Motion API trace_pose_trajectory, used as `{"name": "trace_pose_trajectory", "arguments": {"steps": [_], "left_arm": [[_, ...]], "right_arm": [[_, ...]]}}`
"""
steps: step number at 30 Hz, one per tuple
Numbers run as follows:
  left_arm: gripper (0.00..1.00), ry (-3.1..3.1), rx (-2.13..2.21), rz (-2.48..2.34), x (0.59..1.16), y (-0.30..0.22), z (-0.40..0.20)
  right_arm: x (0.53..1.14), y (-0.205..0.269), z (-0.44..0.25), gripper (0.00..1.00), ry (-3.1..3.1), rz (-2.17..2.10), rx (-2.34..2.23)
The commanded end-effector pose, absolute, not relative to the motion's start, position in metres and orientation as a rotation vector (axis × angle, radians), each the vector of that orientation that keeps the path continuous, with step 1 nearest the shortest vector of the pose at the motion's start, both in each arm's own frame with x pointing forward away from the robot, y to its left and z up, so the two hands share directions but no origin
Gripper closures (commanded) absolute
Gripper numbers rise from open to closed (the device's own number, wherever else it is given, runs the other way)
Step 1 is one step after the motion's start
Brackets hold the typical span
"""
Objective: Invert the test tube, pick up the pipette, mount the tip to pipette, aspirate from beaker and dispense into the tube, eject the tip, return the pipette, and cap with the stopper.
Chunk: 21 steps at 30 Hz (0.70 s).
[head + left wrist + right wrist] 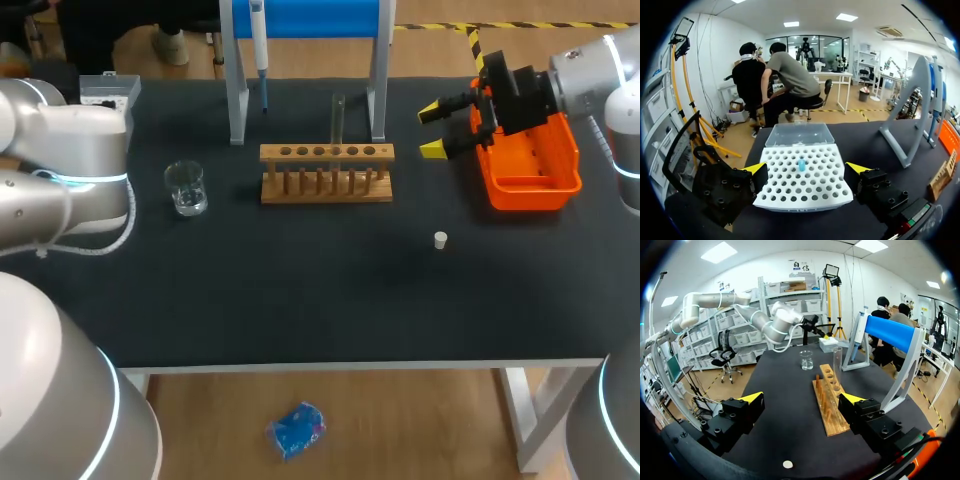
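Left arm (pixel 70 150) facing tip box (pixel 805 182), right arm (pixel 590 70) level beside bin (pixel 530 185), jaws open

Bright, even light falls from ceiling panels (pixel 720 251), at eleven o'clock in my right wrist view. The black table (pixel 300 300) soaks it up and shadows stay faint. The beaker (pixel 186 188) glints; my left arm (pixel 60 150) gleams white.

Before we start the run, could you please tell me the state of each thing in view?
Test tube, standing in rack, unstoppered.
Pipette, hanging on stand.
Beaker, upright.
Stopper, loose on table.
Tip box, lid open, one tip seated.
Left gripper, jaws open, empty.
Right gripper, jaws open, empty.
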<state>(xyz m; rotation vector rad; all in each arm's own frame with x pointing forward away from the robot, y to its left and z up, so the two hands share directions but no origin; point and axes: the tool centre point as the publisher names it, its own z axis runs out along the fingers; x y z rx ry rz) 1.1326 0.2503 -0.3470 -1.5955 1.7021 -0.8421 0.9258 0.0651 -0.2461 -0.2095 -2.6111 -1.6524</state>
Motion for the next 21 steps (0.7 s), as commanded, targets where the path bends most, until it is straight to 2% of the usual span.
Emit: {"name": "trace_pose_trajectory", "arguments": {"steps": [1, 21], "left_arm": [[0.00, 1.702, -1.603, -0.835, 1.145, 0.249, -0.353], [0.00, 1.648, -1.684, -0.847, 1.164, 0.255, -0.361]], "right_arm": [[0.926, 0.065, -0.246, 0.00, -2.612, -1.650, -0.209], [0.926, 0.065, -0.246, 0.00, -2.612, -1.650, -0.209]]}}
